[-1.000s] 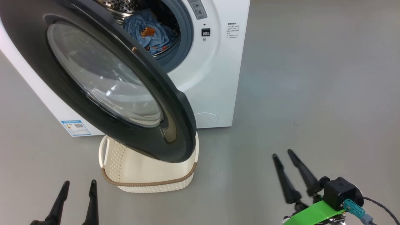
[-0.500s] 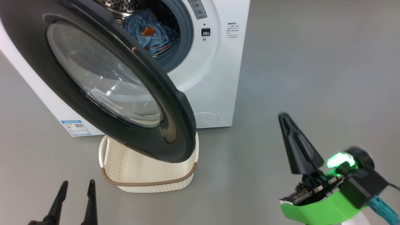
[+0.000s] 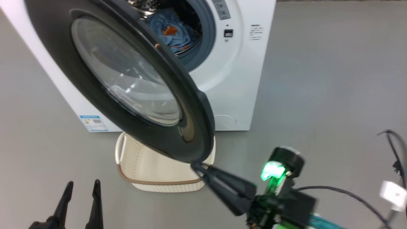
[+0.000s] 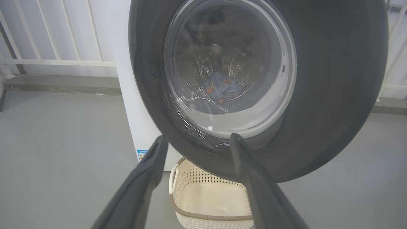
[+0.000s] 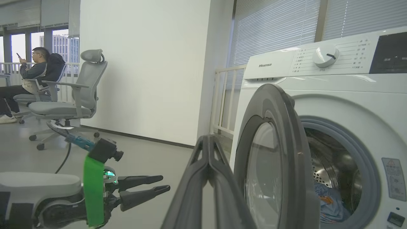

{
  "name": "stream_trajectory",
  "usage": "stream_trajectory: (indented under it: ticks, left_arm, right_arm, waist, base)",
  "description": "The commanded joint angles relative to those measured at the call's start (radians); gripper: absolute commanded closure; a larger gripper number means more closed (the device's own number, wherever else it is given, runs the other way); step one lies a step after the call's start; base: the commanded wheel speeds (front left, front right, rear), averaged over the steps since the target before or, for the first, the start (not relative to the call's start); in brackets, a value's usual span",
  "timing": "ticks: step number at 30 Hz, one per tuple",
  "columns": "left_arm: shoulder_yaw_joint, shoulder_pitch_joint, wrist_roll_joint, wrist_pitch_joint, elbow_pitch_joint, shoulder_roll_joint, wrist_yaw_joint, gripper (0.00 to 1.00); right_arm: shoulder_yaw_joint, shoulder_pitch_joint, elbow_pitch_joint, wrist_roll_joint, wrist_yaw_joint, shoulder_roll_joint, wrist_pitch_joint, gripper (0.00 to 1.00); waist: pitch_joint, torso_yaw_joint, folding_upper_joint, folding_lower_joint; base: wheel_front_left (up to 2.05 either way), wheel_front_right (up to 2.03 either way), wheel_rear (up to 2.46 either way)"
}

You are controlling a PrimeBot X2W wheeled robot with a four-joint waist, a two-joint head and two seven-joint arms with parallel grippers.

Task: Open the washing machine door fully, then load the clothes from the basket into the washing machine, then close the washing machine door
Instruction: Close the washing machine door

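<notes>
Head view, hidden: the open washing machine door (image 3: 127, 79) covers the far end of the basket (image 3: 159, 182) and the left side of the drum mouth. The top of the drum (image 3: 143, 4) is cut off by the frame.
Hard to read: the body of the right gripper (image 3: 194, 165) is smeared by blur, so I trust only its dark fingers.
Right jaws: pressed together and holding nothing. The tip sits just under the door's lower rim, above the basket's right end. I cannot tell whether it touches the rim.
Left jaws: the left gripper (image 3: 83, 183) is spread wide and empty, low at the left, apart from the basket. In the left wrist view the door's glass shows beyond the gap between the fingers.
Clothes: the clothes (image 3: 173, 33) lie inside the drum of the washing machine (image 3: 241, 79), well apart from both grippers.
Basket: it stands on the floor (image 3: 318, 95) against the machine's front, beneath the door. The left wrist view shows its cream bottom.
Count: one door, one basket, one blue bundle, two grippers. The right wrist view adds one seated person (image 5: 35, 73) and one empty office chair (image 5: 73, 95).
</notes>
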Motion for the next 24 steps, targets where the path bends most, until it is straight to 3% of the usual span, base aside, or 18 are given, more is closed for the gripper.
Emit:
stream_trajectory:
  ticks: [1,7,12,18,24]
  left_arm:
    - [0.027,-0.045,-0.005,-0.006,-0.022,0.007,-0.002,0.00]
    - [0.004,-0.063,-0.023,-0.006,-0.031,0.007,-0.002,0.00]
    - [-0.017,-0.082,-0.043,-0.006,-0.031,0.007,-0.002,0.00]
    - [-0.045,-0.120,-0.075,-0.006,-0.041,0.007,0.000,0.00]
    - [-0.057,-0.163,-0.088,-0.006,-0.049,0.007,0.000,0.00]
  right_arm:
    - [0.038,-0.028,0.012,0.025,0.002,0.001,-0.005,1.00]
    - [0.143,-0.081,0.196,0.074,0.002,-0.001,-0.004,1.00]
    - [0.160,-0.109,0.333,0.090,0.002,0.010,-0.004,1.00]
    - [0.117,-0.134,0.448,0.093,0.002,0.028,-0.004,1.00]
    - [0.011,-0.164,0.499,0.072,0.002,0.049,-0.004,1.00]
  waist:
    - [0.010,0.028,-0.0001,0.0000]
    - [0.052,0.093,-0.0001,0.0000]
    - [0.098,0.143,-0.0001,0.0000]
    - [0.159,0.185,-0.0001,0.0000]
    - [0.213,0.205,-0.0001,0.0000]
  base:
    - [0.00,0.00,0.00]
    - [0.00,0.00,0.00]
    - [0.00,0.00,0.00]
    - [0.00,0.00,0.00]
    - [0.00,0.00,0.00]
